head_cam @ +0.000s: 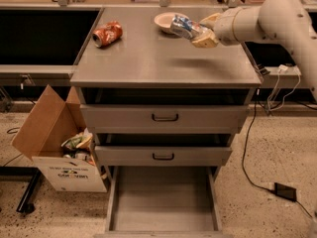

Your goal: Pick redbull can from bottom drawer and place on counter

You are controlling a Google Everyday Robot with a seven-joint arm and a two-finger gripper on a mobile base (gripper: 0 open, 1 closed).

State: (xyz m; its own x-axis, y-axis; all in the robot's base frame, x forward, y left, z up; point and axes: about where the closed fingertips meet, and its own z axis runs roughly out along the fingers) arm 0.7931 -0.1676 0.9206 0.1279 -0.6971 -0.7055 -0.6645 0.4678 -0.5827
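Observation:
My gripper (197,29) reaches in from the right and is shut on the redbull can (182,25), a slim silver and blue can held tilted above the back right of the counter (163,58), just in front of the bowl. The bottom drawer (162,198) is pulled fully open below, and its floor shows nothing in it.
A white bowl (164,20) stands at the back of the counter. A dented orange-red can (107,33) lies at the back left. Two upper drawers with black handles (164,117) are slightly open. An open cardboard box (59,148) of trash stands left of the cabinet. A cable (252,177) runs on the floor at right.

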